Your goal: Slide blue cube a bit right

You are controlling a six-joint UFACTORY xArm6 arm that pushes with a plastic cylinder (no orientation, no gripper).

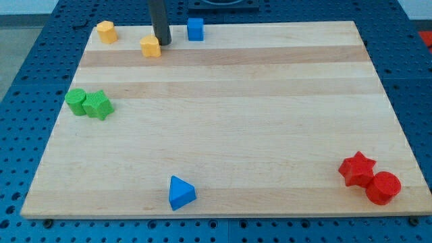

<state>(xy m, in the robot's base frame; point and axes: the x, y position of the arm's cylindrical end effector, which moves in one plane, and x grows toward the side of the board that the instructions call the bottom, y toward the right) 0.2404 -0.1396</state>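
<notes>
The blue cube stands near the view's top edge of the wooden board, a little left of centre. My tip rests on the board to the left of the blue cube, with a gap between them. It sits right beside a yellow block, at that block's right edge. The dark rod rises straight up out of the view's top.
A second yellow block sits at the top left corner. A green cylinder and a green star-like block stand together at the left. A blue triangular block lies at the bottom. A red star and red cylinder sit bottom right.
</notes>
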